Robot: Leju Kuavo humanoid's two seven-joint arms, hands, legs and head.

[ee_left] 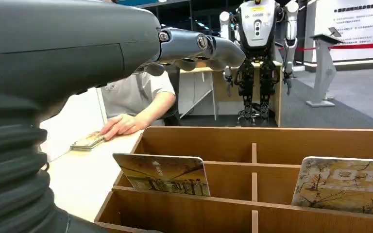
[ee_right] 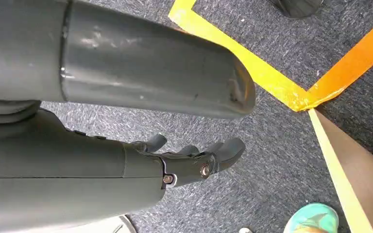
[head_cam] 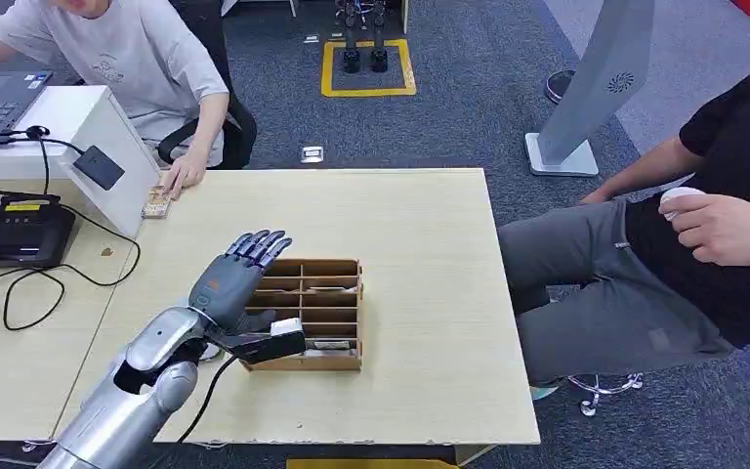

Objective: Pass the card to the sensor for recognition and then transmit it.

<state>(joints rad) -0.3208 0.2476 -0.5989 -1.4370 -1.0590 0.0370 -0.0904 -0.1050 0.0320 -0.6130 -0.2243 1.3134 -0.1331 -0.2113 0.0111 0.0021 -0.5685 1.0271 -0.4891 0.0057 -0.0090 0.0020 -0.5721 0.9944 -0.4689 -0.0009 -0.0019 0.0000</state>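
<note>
Below the outstretched fingers (ee_left: 199, 46), a card (ee_left: 162, 174) stands in the divided box (ee_left: 272, 143).

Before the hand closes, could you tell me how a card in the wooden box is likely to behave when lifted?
The card stands upright and unbent in its slot, so probably stiff. It looks thin, likely light, and its glossy face may slip between the fingers. The box sits loose on the table and could slide if nudged.

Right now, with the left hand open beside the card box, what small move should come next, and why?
Probably lower the left hand into the wooden box and pinch a card. The hand holds nothing, its fingers spread above the box's far-left corner, and cards stand upright in the slots. The right hand hangs by the floor.
</note>
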